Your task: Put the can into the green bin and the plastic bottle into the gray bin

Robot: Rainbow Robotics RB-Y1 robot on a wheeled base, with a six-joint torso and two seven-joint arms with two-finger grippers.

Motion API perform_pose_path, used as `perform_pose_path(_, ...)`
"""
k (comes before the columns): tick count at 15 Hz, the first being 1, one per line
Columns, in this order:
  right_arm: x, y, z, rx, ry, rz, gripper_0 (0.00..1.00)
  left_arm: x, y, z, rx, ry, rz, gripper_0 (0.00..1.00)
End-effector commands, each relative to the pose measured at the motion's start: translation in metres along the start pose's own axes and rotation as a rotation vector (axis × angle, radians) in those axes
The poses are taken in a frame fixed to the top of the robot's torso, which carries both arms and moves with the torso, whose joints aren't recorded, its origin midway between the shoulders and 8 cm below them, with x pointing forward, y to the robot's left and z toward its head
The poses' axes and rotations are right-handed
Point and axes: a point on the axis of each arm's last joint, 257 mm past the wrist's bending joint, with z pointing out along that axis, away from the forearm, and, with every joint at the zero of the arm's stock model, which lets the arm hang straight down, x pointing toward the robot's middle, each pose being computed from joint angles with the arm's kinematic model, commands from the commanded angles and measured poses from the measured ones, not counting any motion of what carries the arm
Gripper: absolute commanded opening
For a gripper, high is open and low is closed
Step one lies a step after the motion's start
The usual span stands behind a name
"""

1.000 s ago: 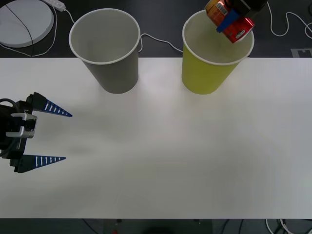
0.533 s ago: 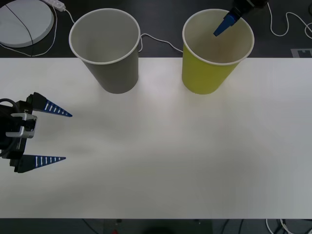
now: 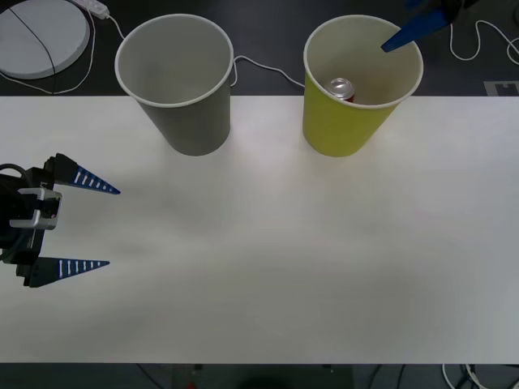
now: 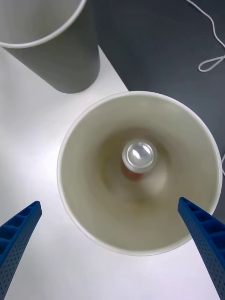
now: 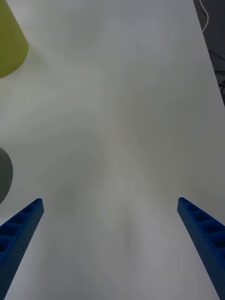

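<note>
Can (image 3: 341, 87) upright inside green bin (image 3: 328, 121), upper right of frame, silver top up. Right gripper (image 4: 112, 248) above bin mouth, fingers wide apart, holding nothing. Gray bin (image 3: 190, 121) upper left. Left gripper (image 3: 87, 224) at left edge over table (image 3: 284, 259), spread wide, holding nothing.

Lab-like room: white table (image 3: 259, 267), loose cables (image 3: 486, 40) on dark floor.

The can (image 3: 341, 87) stood upright inside the green bin (image 3: 328, 130), silver top up. The gray bin (image 3: 195, 126) stood beside it, open-mouthed.
</note>
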Motion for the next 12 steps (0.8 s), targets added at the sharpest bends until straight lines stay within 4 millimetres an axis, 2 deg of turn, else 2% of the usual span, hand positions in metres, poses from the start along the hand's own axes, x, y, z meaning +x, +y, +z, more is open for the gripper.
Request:
perform_pose_path(1, 0.005, -0.001, -0.021, -0.019, -0.103, -0.062, 1.00, 0.000, 0.000, 0.000, 0.000, 0.000, 0.000, 1.00)
perform_pose_path(3, 0.014, 0.004, -0.034, -0.016, -0.146, -0.121, 1.00, 0.000, 0.000, 0.000, 0.000, 0.000, 0.000, 1.00)
perform_pose_path(6, 0.037, 0.025, -0.038, -0.035, -0.188, -0.156, 1.00, 0.000, 0.000, 0.000, 0.000, 0.000, 0.000, 1.00)
perform_pose_path(12, 0.093, 0.063, -0.030, -0.097, -0.270, -0.290, 1.00, 0.000, 0.000, 0.000, 0.000, 0.000, 0.000, 1.00)
